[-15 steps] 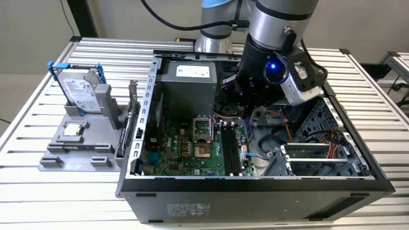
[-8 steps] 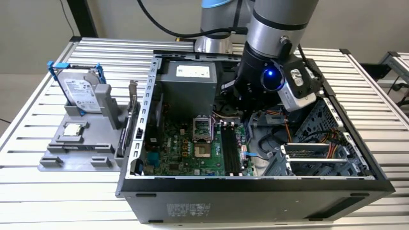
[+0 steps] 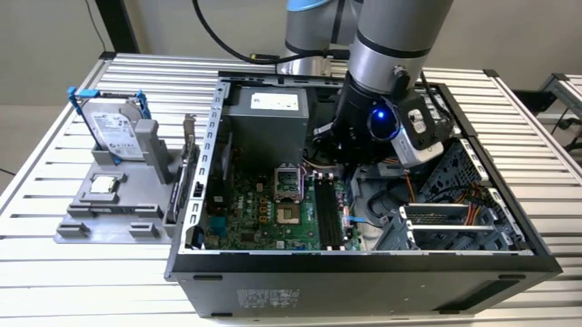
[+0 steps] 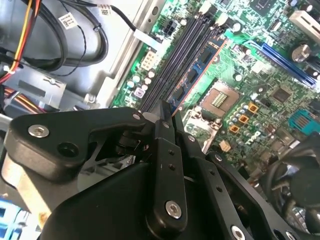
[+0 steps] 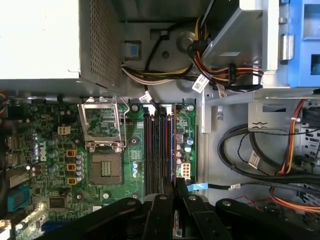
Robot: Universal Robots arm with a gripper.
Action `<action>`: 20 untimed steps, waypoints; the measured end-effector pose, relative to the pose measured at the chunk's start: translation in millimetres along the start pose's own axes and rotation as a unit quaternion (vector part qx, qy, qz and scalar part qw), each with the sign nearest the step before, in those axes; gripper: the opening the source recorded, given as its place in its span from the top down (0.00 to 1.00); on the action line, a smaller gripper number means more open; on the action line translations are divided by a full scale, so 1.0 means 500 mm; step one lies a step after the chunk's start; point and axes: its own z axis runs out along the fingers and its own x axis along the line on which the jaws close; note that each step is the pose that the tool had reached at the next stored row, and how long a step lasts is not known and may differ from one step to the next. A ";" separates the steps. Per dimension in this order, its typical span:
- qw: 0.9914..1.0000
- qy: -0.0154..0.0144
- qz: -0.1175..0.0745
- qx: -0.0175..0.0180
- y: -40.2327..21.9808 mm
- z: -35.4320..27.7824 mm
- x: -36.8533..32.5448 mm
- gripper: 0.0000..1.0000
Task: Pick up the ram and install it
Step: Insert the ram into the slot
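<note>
Hand (image 4: 169, 116) clamped on middle of ram (image 4: 200, 65), which stands edge-up at mobo slots (image 5: 155, 150). Light, stiff, thin, prob. fragile: best held by bare edges, not chips. Beyond: CPU socket (image 5: 106, 172).

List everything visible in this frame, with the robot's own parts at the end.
table: one, silver slatted metal, under everything
computer case: one, black and grey, open, on the table
motherboard: one, green, on the case floor
ram: one, blue-green with dark chips, lying along the black slots, middle between the tool's fingers
black slots: several, on the motherboard
power supply: one, grey, at the far end of the case
cables: a bundle, orange, yellow and black, in the case
hard drive: one, silver in a blue frame, upright at the exterior view's left
grey holder: one, under the drive
card: one, grey bracket, upright beside the case
arm: one, silver
tool: one, black, closed on the ram
</note>
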 end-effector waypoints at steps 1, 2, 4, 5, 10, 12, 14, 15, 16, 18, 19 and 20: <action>1.000 0.000 0.000 0.000 0.000 0.004 0.000 1.00; 1.000 0.000 0.000 0.000 0.000 0.007 0.000 1.00; 1.000 0.000 0.000 0.000 0.000 0.015 -0.001 1.00; 1.000 0.000 0.000 0.000 0.000 0.015 -0.001 1.00; 1.000 0.000 0.000 0.000 0.000 0.019 -0.003 1.00; 1.000 0.000 0.000 0.000 0.000 0.039 -0.009 1.00; 1.000 0.000 0.000 0.000 0.000 0.046 -0.010 1.00; 1.000 0.000 0.000 0.000 0.000 0.050 -0.010 1.00; 1.000 0.000 0.000 0.000 0.000 0.053 -0.011 1.00; 1.000 0.000 0.000 0.000 0.000 0.060 -0.011 1.00; 1.000 0.000 0.000 0.000 0.000 0.064 -0.011 1.00; 1.000 0.000 0.000 0.000 0.000 0.068 -0.011 1.00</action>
